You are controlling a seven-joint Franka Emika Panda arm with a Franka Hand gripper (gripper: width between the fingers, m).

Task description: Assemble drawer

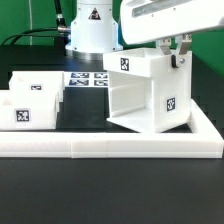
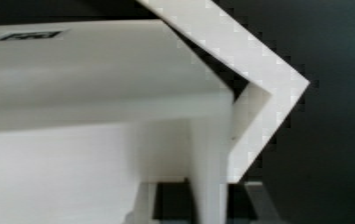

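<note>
The large white cubic housing (image 1: 150, 95) with square tags stands tilted at the exterior view's right, its open front facing the view's left. My gripper (image 1: 177, 55) is shut on the housing's upper right wall. In the wrist view the thin white wall (image 2: 216, 150) runs between my two dark fingers (image 2: 170, 200), with my gripper (image 2: 213, 205) closed around it. Two small white open-top trays sit at the exterior view's left, one behind (image 1: 38, 88) and one in front (image 1: 22, 115), each with a tag. Their knobs do not show clearly.
A long low white border rail (image 1: 110, 148) runs along the front and up the exterior view's right side (image 1: 205, 125). The marker board (image 1: 90, 79) lies at the back, by the robot's base (image 1: 92, 35). The table is black.
</note>
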